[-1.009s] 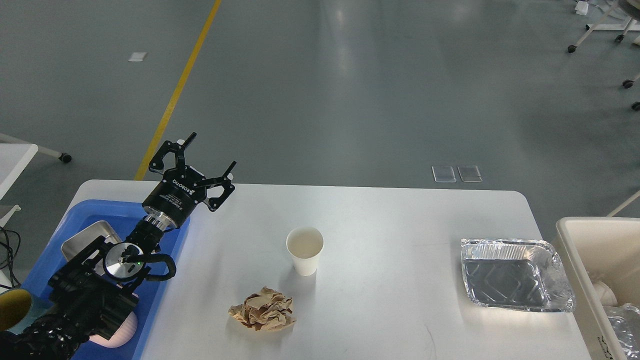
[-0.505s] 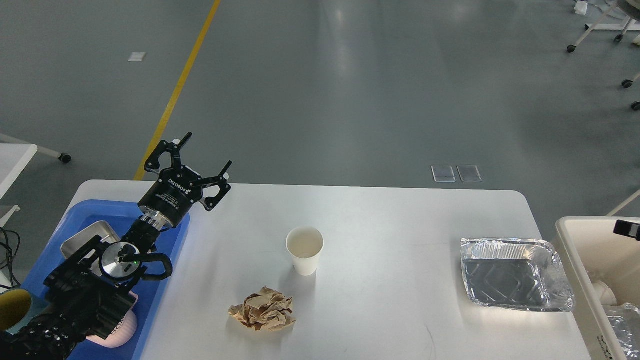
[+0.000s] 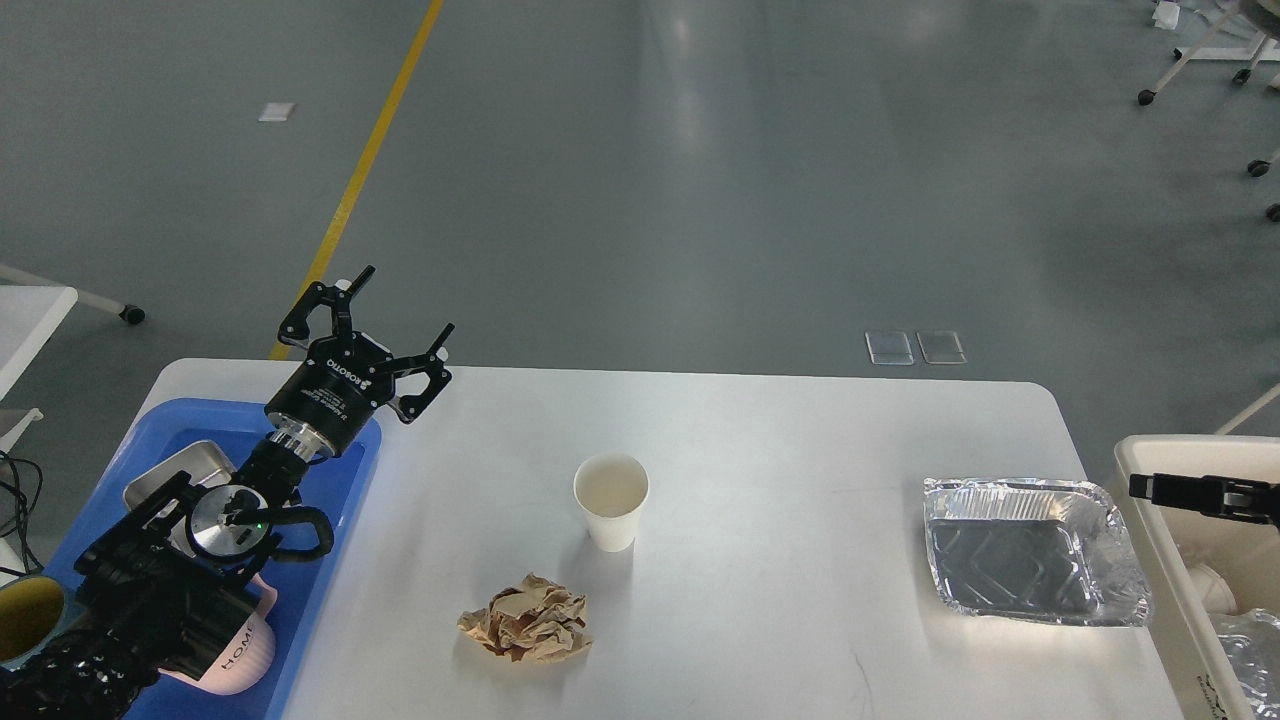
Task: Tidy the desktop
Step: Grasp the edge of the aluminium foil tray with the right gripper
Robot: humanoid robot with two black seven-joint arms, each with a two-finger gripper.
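Since the blue tray [image 3: 340, 560] seems meant for keepers and the bin [image 3: 1160, 520] for trash, the desktop [image 3: 780, 440] holds a paper cup [image 3: 611, 500], crumpled paper [image 3: 524, 618] and foil pan [image 3: 1030, 548]. Left gripper [image 3: 396, 312] hangs spread, empty; right gripper [image 3: 1175, 489] is over the bin, open or closed cannot be judged.

Lab/workshop hall: grey floor [image 3: 700, 200] w/ yellow line [image 3: 360, 170].

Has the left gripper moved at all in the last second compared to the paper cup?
Yes. The left gripper has drawn back leftward and away from the paper cup, which sits unmoved on the desktop. It is open and empty.
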